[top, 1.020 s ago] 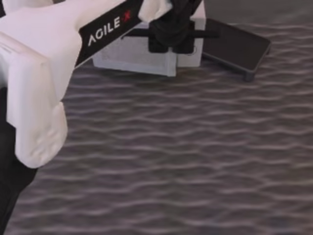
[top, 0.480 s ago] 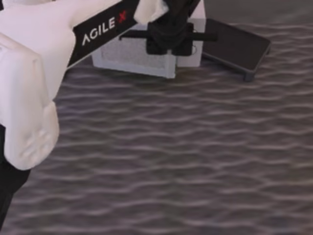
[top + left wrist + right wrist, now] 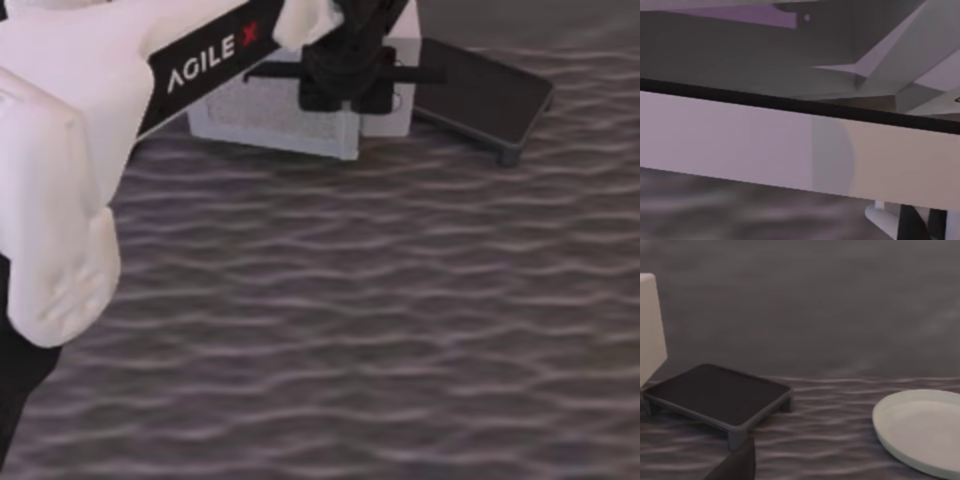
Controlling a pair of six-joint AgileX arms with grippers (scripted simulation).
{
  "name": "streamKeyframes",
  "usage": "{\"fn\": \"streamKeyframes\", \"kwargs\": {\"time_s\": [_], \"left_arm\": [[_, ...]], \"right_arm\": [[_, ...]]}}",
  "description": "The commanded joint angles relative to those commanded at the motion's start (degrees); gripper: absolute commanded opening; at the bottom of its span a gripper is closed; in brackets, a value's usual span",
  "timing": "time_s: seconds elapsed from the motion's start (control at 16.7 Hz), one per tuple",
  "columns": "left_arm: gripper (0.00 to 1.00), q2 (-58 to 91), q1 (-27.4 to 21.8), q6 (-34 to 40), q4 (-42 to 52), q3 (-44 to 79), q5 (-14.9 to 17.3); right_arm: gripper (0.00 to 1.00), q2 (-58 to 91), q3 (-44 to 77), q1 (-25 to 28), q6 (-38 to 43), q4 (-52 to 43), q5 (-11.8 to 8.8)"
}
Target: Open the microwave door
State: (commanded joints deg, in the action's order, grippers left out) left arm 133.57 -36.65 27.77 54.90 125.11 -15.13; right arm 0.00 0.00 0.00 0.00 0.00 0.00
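Left gripper [image 3: 348,92] at microwave door [image 3: 280,115], unmoved since half-second ago; jaws' state unclear.

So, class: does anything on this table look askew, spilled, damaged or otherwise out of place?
Nothing spilled or damaged. The microwave door stands slightly out from the microwave at its right edge, where the left gripper is. The black tray beside it sits flat.
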Motion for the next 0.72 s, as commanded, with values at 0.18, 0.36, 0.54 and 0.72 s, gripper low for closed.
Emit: {"fn": "streamKeyframes", "kwargs": {"time_s": [0.18, 0.36, 0.54, 0.72], "left_arm": [[0.0, 0.0, 0.0, 0.0, 0.0, 0.0, 0.0], [0.0, 0.0, 0.0, 0.0, 0.0, 0.0, 0.0], [0.0, 0.0, 0.0, 0.0, 0.0, 0.0, 0.0], [0.0, 0.34, -0.45, 0.19, -0.04, -0.1, 0.26]], "right_arm": [[1.0, 0.0, 0.0, 0.0, 0.0, 0.0, 0.0], [1.0, 0.0, 0.0, 0.0, 0.0, 0.0, 0.0], [1.0, 0.0, 0.0, 0.0, 0.0, 0.0, 0.0], [1.0, 0.0, 0.0, 0.0, 0.0, 0.0, 0.0]]}}
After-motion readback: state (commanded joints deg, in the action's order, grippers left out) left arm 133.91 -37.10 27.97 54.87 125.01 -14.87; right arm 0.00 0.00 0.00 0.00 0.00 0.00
